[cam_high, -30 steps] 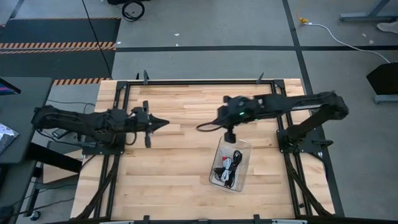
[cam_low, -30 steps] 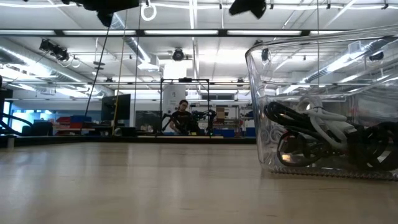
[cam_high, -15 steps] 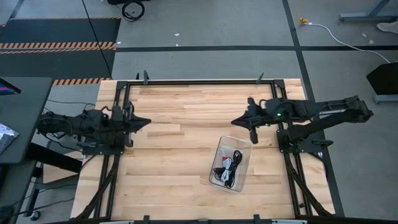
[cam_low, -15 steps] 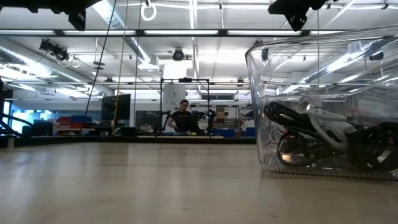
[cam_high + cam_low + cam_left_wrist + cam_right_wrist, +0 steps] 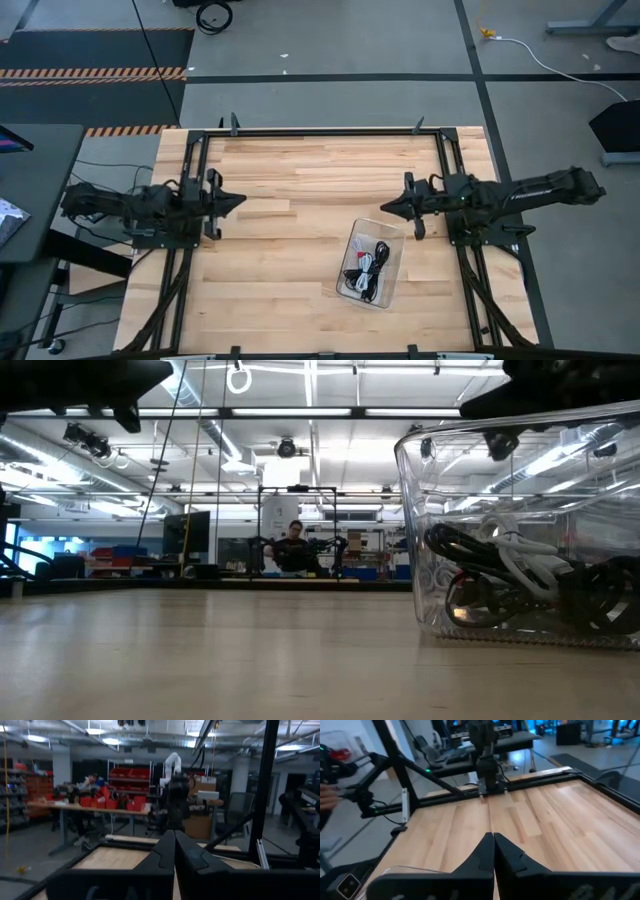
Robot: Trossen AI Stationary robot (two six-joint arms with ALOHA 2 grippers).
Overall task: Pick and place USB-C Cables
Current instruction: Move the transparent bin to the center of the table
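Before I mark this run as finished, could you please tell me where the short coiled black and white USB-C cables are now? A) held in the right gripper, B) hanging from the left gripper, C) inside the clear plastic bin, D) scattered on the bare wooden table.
C: the coiled black and white USB-C cables lie together inside the clear plastic bin, and both grippers are shut and empty.

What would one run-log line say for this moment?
left tool: shut, empty, left side | right tool: shut, empty, by bin | cables: in clear bin | table: otherwise bare
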